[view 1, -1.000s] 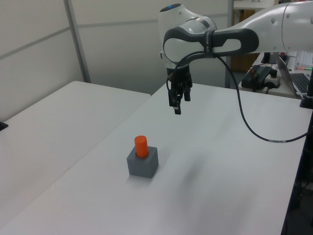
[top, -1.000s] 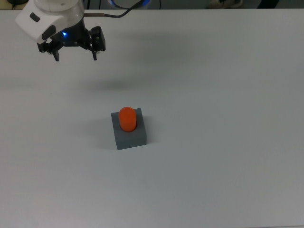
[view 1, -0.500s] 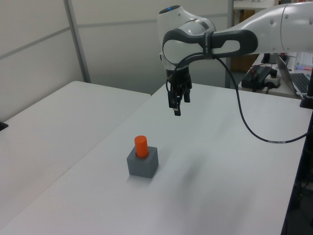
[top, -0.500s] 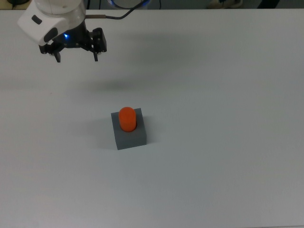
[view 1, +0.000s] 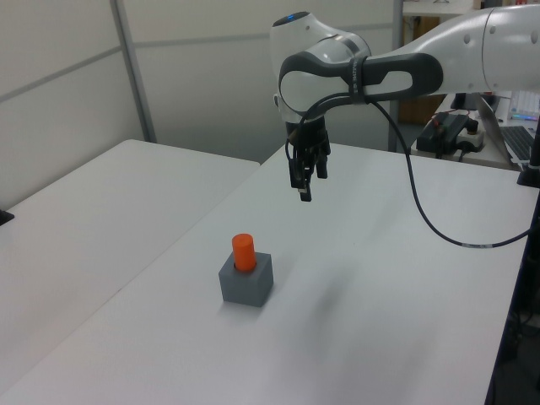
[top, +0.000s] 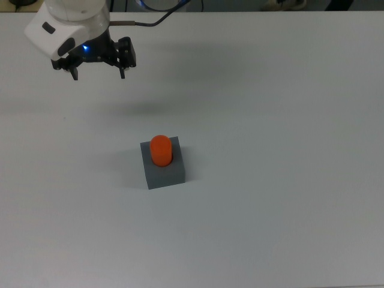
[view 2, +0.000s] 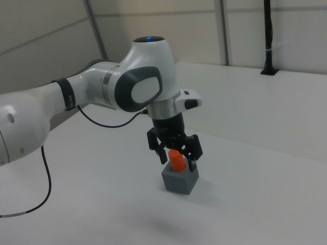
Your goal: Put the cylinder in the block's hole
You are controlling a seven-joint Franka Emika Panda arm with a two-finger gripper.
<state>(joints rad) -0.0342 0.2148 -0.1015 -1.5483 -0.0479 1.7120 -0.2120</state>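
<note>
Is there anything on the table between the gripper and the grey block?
Nothing: in the top view only bare white table lies between the open gripper and the grey block holding the orange cylinder.

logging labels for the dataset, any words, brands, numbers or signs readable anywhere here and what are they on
None can be read.
The arm and its pincer: no legible lettering, only a blue light.
The orange cylinder and the grey block: plain, no marks.
The table: bare white, nothing printed.
Items in the left view's far right corner: too small to read.
</note>
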